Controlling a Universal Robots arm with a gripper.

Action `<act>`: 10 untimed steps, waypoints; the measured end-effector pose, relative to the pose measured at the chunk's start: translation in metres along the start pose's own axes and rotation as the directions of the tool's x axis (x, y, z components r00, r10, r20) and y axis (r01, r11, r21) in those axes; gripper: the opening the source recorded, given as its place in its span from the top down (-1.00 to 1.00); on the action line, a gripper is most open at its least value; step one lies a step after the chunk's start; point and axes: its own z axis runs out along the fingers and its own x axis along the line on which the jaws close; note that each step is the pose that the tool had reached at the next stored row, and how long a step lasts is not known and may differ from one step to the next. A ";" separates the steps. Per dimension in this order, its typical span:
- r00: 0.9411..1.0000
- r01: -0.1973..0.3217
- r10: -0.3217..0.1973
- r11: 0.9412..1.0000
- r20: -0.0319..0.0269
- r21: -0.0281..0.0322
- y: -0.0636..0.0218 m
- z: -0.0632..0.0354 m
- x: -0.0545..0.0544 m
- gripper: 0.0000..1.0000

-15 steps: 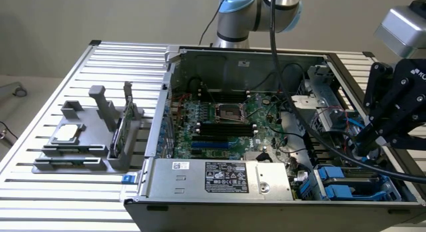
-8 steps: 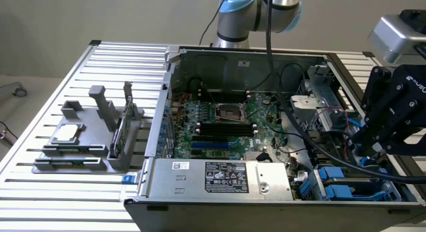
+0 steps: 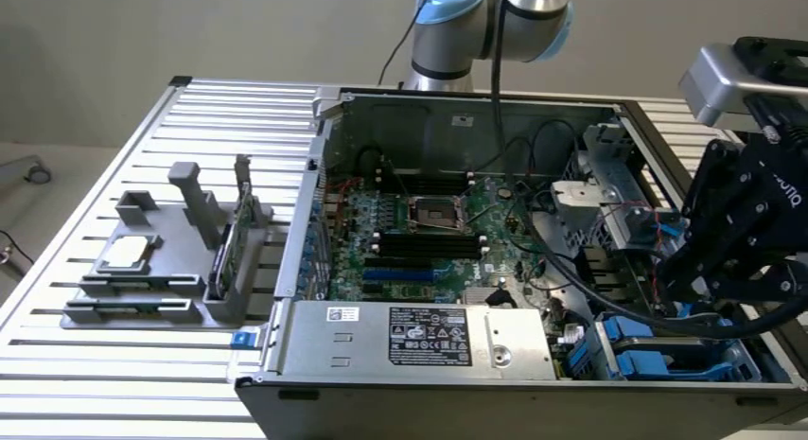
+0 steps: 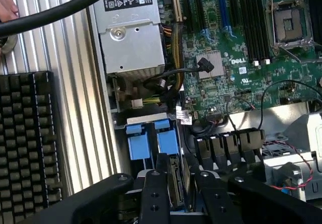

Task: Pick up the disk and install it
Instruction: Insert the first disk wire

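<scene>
While the open computer case [image 3: 316,175] sits on the slatted worktop [image 3: 165,374], the disk [image 4: 176,183] stands on edge in the case's drive bay near blue carrier tabs [image 4: 138,146], with the gripper [image 4: 181,169] parted loosely astride it.

**Exterior view.** A raised camera, set well back, looks obliquely down on the open computer case [image 3: 442,128] on the slatted table [image 3: 127,383]. The arm [image 3: 486,28] enters at the frame's upper centre.

**Wrist view.** This camera sits just behind the gripper [image 4: 176,186] and looks steeply down into the case from close in.

**Shared field.** Both views take in the power supply [image 3: 417,341], the motherboard [image 3: 417,232] and the blue drive carriers [image 3: 644,350].
</scene>
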 end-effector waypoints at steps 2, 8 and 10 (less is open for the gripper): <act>0.999 -0.036 0.036 0.999 0.003 0.001 -0.0002 0.0034 0.000 0.44; 0.989 -0.145 0.145 0.989 0.010 0.003 -0.0009 0.0132 0.000 0.44; 0.983 -0.181 0.181 0.984 0.013 0.003 -0.0010 0.0152 0.000 0.44</act>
